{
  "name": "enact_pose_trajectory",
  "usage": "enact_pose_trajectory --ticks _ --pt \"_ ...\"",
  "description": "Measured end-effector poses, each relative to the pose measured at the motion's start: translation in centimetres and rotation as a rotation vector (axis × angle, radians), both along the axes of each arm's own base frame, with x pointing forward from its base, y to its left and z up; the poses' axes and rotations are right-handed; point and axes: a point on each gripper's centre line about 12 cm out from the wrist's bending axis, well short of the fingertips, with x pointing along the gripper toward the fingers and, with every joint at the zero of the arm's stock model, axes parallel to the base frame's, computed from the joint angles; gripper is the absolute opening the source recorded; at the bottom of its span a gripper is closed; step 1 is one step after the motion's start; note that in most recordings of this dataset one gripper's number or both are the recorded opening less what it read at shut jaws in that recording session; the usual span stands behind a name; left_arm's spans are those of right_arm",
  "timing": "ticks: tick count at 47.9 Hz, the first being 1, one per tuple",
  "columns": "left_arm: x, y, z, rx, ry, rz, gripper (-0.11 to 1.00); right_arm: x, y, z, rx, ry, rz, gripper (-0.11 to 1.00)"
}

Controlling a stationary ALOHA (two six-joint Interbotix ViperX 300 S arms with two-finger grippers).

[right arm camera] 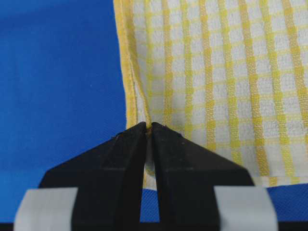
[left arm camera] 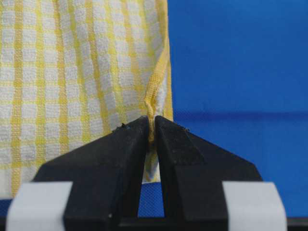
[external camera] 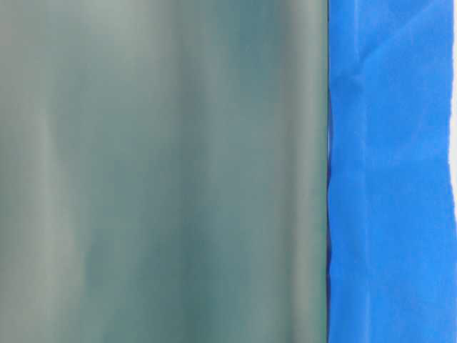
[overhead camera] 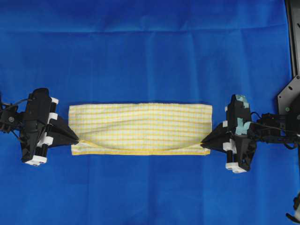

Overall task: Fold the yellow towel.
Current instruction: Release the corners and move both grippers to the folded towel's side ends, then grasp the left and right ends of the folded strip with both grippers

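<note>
The yellow towel (overhead camera: pixel 140 127) lies folded in half as a long strip across the middle of the blue sheet. Its upper layer sags between the two ends. My left gripper (overhead camera: pixel 78 139) is shut on the towel's left edge near the front corner; the left wrist view shows the yellow hem (left arm camera: pixel 155 103) pinched between its tips (left arm camera: pixel 151 126). My right gripper (overhead camera: pixel 203 140) is shut on the right edge near the front corner; the right wrist view shows the towel (right arm camera: pixel 216 82) pinched at its tips (right arm camera: pixel 148 127).
The large blue sheet (overhead camera: pixel 150 51) covers the table all round the towel. A black frame part (overhead camera: pixel 291 93) stands at the right edge. The table-level view is mostly filled by a blurred grey-green surface (external camera: pixel 157 171), with blue sheet (external camera: pixel 393 171) at its right.
</note>
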Motion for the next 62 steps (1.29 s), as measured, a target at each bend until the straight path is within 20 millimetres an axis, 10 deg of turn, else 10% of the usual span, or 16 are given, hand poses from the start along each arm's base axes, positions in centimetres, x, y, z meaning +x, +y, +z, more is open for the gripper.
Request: enact_pose_trajectory --ticks 6,19,41,62 --pt "0.0 0.0 0.0 -0.002 -0.001 0.001 0.10 0.0 0.2 -0.1 0.006 0.010 0.003 0.11" --pt "0.1 0.0 0.9 -0.012 -0.033 0.002 0.72 0.0 0.8 -0.1 0.009 0.019 0.023 0.82" --pt "0.9 5.4 1.8 0.061 -0.046 0.164 0.72 -0.8 -6.6 1.0 -0.092 -0.062 -0.183 0.75" --pt "1.0 7.3 -0.2 0.112 0.041 0.204 0.72 -0.9 -8.3 -0.6 -0.116 0.026 -0.229 0.75"
